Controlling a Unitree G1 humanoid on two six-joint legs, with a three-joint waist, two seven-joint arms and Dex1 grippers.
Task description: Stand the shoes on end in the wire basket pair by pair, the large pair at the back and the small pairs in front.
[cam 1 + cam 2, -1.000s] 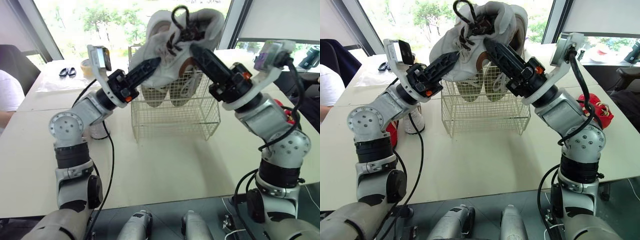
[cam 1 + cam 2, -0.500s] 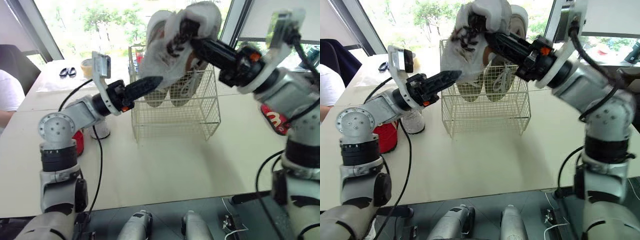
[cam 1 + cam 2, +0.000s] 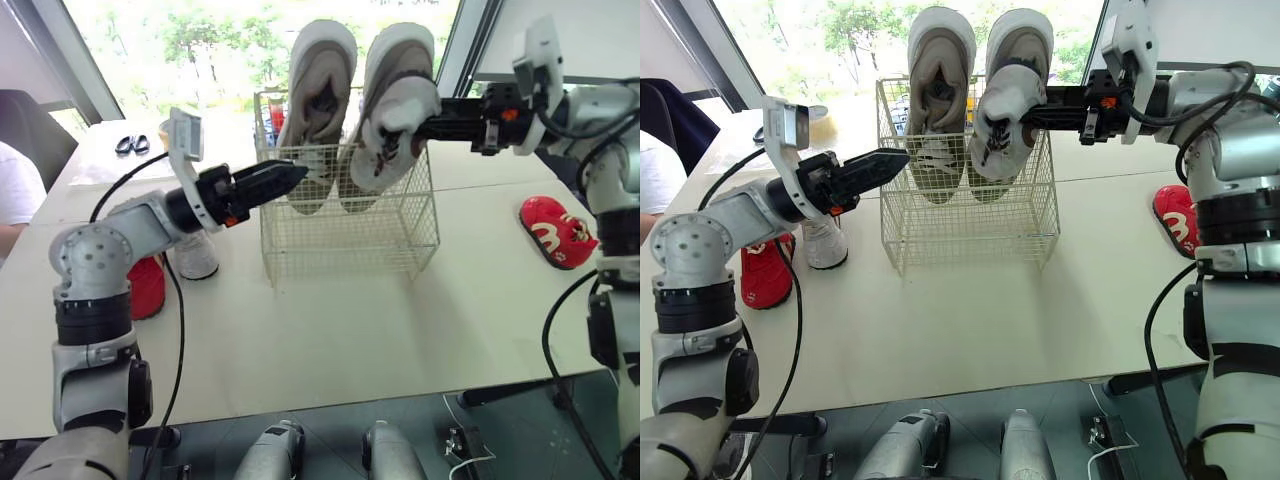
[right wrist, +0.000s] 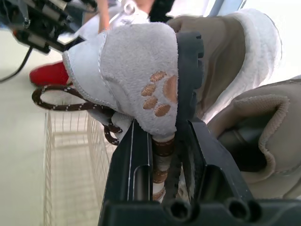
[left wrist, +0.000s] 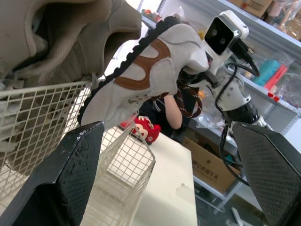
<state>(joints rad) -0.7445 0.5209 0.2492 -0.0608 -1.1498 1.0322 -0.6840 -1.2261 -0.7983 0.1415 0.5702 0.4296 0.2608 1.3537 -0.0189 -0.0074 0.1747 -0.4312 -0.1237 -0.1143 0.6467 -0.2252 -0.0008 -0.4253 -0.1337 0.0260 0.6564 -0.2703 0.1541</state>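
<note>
Shoe [image 3: 393,120] toe-down in front of large pair, heel end pinched in right gripper [image 3: 420,125]; left gripper [image 3: 292,176] spread, empty, beside rim; cream table [image 3: 330,330].

The left arm [image 3: 130,222] and right arm [image 3: 1230,130] are silver-grey. Each has a big round joint [image 3: 90,256] with small screws in a ring and a black band [image 3: 95,305]. The left end effector [image 3: 298,172] and right end effector [image 3: 1032,114] are black. Their fingers [image 5: 61,179] are long, thin at the tip and covered in a tiny bumpy grid. A little orange mark [image 3: 229,193] sits just behind each end effector. A white camera box [image 3: 1132,40] stands up behind each end effector too. Black cables [image 3: 178,300] hang from the arms.
</note>
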